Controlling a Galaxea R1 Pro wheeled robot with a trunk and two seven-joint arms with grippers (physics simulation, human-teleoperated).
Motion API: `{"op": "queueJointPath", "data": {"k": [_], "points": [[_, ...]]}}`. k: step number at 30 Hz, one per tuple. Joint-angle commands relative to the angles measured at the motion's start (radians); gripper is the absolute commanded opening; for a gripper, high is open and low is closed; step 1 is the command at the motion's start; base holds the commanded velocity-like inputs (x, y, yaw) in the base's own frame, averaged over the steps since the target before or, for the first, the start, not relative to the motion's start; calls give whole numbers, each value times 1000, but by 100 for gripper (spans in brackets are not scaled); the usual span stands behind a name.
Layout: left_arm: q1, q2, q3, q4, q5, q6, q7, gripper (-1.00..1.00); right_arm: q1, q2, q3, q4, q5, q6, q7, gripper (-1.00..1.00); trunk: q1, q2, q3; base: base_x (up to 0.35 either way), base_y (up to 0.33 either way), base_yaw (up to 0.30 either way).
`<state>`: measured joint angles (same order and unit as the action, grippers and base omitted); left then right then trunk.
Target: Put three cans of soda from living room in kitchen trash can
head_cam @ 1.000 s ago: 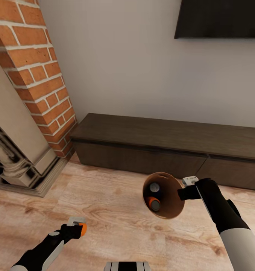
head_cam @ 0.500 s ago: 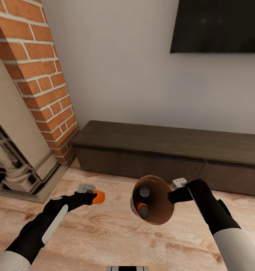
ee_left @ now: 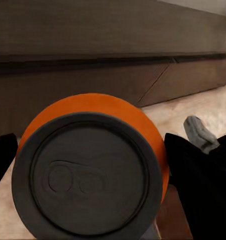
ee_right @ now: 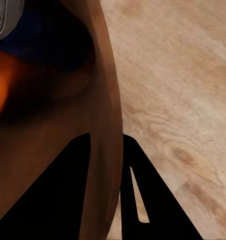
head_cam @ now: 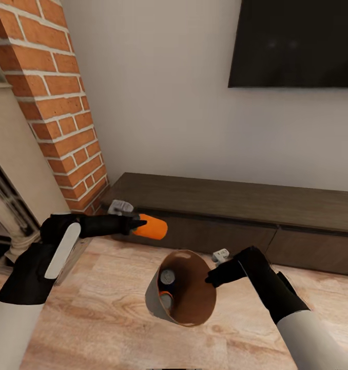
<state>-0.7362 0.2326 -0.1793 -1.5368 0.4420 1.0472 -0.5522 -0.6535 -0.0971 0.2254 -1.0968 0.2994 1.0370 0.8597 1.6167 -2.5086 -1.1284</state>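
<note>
A long dark low cabinet [head_cam: 235, 205] runs along the white wall beneath a wall TV [head_cam: 297, 43], with a red-brick fireplace [head_cam: 56, 103] at the left and light wood floor [head_cam: 92, 318] below. The bin is between the two arms. The left pincer [head_cam: 135, 224] is clamped on an orange soda can [head_cam: 150, 227] held sideways in the air above the bin. The right pincer [head_cam: 211, 280] grips the rim of the tilted bin [head_cam: 181, 295], one finger on each side of the wall, held above the floor. Two cans [head_cam: 167, 278] lie inside it.
</note>
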Motion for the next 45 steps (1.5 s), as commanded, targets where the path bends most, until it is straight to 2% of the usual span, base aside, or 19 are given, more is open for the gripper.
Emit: {"op": "queueJointPath", "data": {"k": [1, 2, 5, 9, 11, 13, 16, 19, 21, 23, 26, 28, 31, 34, 36, 37, 38, 45], "points": [[-7, 1, 0, -2, -1, 0, -20, -100, -1, 5, 4, 4, -24, 10, 5, -100, 0, 0, 0, 0, 0, 0], [-16, 1, -1, -5, 25, 0, -56, -100, -3, 13, 8, 16, -24, 10, 8, -100, 0, 0, 0, 0, 0, 0], [-27, 5, -4, -9, 73, 0, -122, -100, -11, 33, 14, 46, -24, 10, 11, -100, 0, 0, 0, 0, 0, 0], [-29, -1, -18, -8, 83, 0, -143, -100, -38, 48, 16, 80, -22, 10, 13, -100, 0, 0, 0, 0, 0, 0], [-29, -3, -39, -6, 70, 0, -141, -100, -48, 51, 17, 92, -21, 10, 13, -100, 0, 0, 0, 0, 0, 0], [-29, -6, -107, 1, 14, 0, -124, -100, -65, 53, 18, 108, -21, 10, 12, -100, 0, 0, 0, 0, 0, 0], [-29, -9, -149, 4, -35, 0, -100, -100, -71, 54, 24, 115, -20, 10, 12, -100, 0, 0, 0, 0, 0, 0], [-28, -28, -195, 21, -99, 0, -52, -100, -90, 54, 37, 120, -19, 10, 12, -100, 0, 0, 0, 0, 0, 0], [-27, -34, -217, 29, -112, 0, -35, -100, -97, 54, 38, 120, -19, 10, 12, -100, 0, 0, 0, 0, 0, 0], [-27, -47, -269, 40, -129, 0, -10, -100, -106, 55, 42, 120, -19, 10, 12, -100, 0, 0, 0, 0, 0, 0], [-26, -70, -292, 47, -135, 0, 4, -100, -109, 59, 44, 120, -19, 10, 12, -100, 0, 0, 0, 0, 0, 0], [-26, -94, -321, 72, -137, 0, 34, -100, -111, 62, 44, 120, -18, 10, 12, -100, 0, 0, 0, 0, 0, 0], [-26, -112, -357, 100, -138, 0, 68, -100, -112, 64, 44, 120, -17, 10, 11, -100, 0, 0, 0, 0, 0, 0], [-26, -123, -376, 120, -137, 0, 84, -100, -113, 66, 44, 119, -2, 10, 11, -100, 0, 0, 0, 0, 0, 0], [-26, -127, -383, 126, -136, 0, 88, -100, -113, 68, 44, 119, 33, 10, 11, -100, 0, 0, 0, 0, 0, 0], [-27, -129, -387, 128, -134, 0, 92, -100, -113, 80, 43, 118, 66, 10, 11, -100, 0, 0, 0, 0, 0, 0], [-27, -131, -389, 129, -134, 0, 93, -100, -113, 90, 43, 118, 81, 10, 11, -100, 0, 0, 0, 0, 0, 0], [-26, -131, -407, 133, -136, 0, 100, -100, -113, 118, 42, 118, 105, 10, 12, -100, 0, 0, 0, 0, 0, 0]]}}
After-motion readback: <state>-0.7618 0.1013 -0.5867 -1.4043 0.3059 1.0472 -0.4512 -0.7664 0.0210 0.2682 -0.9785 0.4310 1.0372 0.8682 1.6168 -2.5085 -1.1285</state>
